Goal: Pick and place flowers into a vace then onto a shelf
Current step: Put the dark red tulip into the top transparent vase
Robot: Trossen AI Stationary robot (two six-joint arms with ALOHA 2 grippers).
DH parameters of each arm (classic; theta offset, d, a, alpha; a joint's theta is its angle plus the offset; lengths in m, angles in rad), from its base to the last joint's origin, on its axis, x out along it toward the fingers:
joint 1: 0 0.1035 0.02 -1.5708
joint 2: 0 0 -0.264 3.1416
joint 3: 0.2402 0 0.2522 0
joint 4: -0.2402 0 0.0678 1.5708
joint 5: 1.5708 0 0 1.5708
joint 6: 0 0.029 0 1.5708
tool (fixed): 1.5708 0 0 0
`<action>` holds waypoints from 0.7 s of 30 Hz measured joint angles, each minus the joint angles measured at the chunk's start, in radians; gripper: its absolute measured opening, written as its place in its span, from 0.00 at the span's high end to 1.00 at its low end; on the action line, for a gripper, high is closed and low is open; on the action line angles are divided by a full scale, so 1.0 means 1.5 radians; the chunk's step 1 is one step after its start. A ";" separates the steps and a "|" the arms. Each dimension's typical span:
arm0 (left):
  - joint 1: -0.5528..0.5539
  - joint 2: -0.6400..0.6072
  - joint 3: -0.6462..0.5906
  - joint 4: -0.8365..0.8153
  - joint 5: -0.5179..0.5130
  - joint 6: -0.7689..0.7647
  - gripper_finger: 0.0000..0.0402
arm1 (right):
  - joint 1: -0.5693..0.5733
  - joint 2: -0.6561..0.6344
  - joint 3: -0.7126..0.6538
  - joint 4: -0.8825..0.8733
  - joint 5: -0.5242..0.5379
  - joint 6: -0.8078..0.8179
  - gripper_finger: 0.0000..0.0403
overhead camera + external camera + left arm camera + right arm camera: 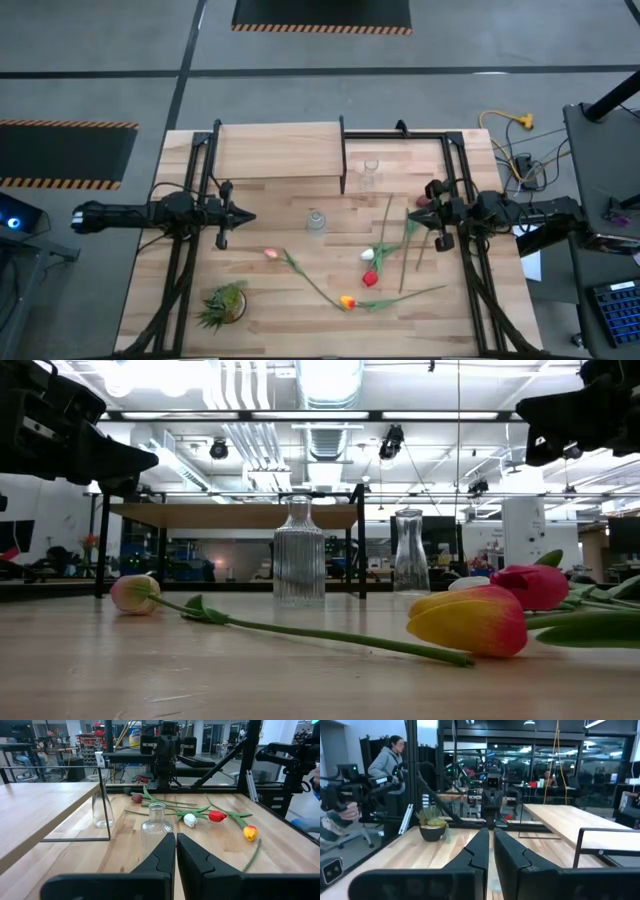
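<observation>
Several tulips lie flat on the planked table: pink (270, 254), orange-yellow (347, 301), red (370, 279), white (368, 254) and dark maroon (422, 201), their green stems crossing. A ribbed glass vase (317, 222) stands upright mid-table, and a second clear vase (371, 172) stands by the shelf (280, 150) at the far side. My left gripper (248, 215) hovers level and shut at the left, pointing at the ribbed vase (157, 822). My right gripper (412, 214) hovers shut at the right, above the stems.
A small potted green tuft plant (225, 303) sits near the front left. The shelf's black legs (108, 805) stand beside the clear vase (102, 810). A person (390, 760) stands beyond the table's left side. Bare tabletop lies along the front edge.
</observation>
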 joint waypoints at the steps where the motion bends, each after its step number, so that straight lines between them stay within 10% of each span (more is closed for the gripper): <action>1: 0.000 0.000 0.000 0.000 0.000 0.000 1.00 | 0.000 0.000 0.000 0.000 0.003 0.005 0.96; 10: 0.000 -0.001 0.000 0.000 0.000 0.000 1.00 | 0.000 0.034 0.000 0.029 0.086 0.060 0.92; 21: 0.000 0.000 0.000 0.000 -0.001 -0.009 1.00 | 0.000 0.143 0.074 0.073 0.190 -0.008 0.64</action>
